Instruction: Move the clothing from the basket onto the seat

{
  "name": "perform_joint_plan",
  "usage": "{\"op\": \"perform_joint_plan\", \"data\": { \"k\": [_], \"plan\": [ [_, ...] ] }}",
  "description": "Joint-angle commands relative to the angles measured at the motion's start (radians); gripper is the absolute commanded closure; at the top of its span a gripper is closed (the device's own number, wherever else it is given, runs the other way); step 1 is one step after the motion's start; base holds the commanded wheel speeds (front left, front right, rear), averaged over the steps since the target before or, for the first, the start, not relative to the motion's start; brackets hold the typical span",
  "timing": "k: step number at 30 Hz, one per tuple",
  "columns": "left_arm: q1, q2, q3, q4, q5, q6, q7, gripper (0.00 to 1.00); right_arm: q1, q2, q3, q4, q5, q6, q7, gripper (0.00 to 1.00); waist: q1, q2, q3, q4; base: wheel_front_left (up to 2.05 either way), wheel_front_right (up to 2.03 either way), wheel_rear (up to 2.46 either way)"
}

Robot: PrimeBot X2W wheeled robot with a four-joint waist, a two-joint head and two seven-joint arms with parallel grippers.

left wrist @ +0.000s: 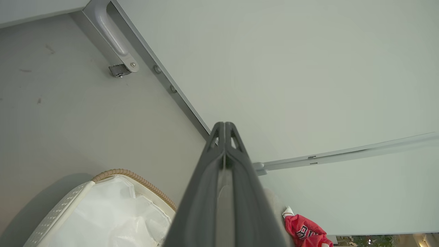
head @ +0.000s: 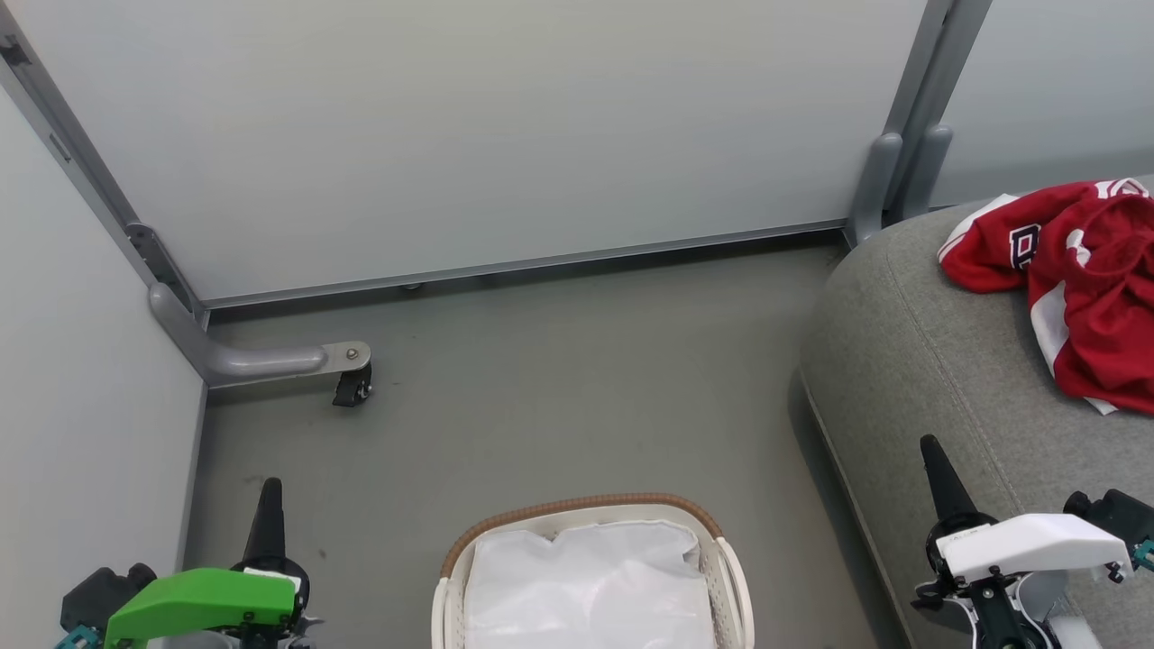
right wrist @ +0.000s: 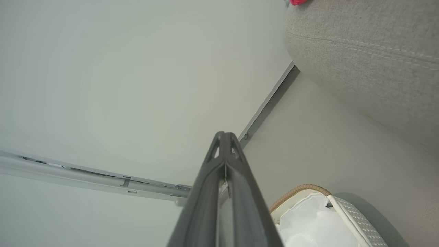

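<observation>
Clothing (head: 1082,279) is on the seat (head: 911,361): a crumpled red heap with white trim near the seat's far edge, a little in from its rounded far-left corner. It runs off the right side of the head view. Dark lettering shows on the left fold. I can't tell from the heap how many pieces there are.

Basket (head: 577,507) is upright on the floor (head: 541,379), well apart from the back panel (head: 496,135) and left of the seat's left edge with a strip of floor between them. The brown woven rim faces the panel. Crumpled white liner (head: 586,586) shows inside.

Left gripper (head: 270,491) hangs over the floor just left of the basket, not touching it. Its fingers (left wrist: 205,192) are closed together at the tips with nothing between them. From its wrist camera the basket rim sits lower left, and a bit of the red heap shows lower right.

Right gripper (head: 933,455) is over the seat's left edge, on the near side, well apart from the clothing. Its fingers (right wrist: 247,192) are also closed tip to tip and hold nothing. Its wrist view has the seat's stitched seam top right and the basket corner bottom right.

Caster foot (head: 352,388) of the panel frame stands on the floor near the far-left corner.
</observation>
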Motion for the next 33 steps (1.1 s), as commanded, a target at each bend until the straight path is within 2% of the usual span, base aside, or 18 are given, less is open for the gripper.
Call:
{"op": "perform_joint_plan", "data": {
  "k": [1,33],
  "plan": [
    [-0.03,0.004,0.009,-0.014,-0.025,-0.006,0.008,1.0,-0.022,-0.006,-0.006,-0.014,0.028,0.0,0.007,1.0,0.0,-0.0001,0.0,-0.001,0.0,0.0,0.0],
    [-0.064,0.005,0.054,-0.033,-0.263,-0.021,0.081,1.0,-0.031,-0.008,-0.04,-0.033,0.309,-0.001,0.081,1.0,0.0,-0.0001,0.003,-0.014,0.0,0.0,0.0]
  ]
}}
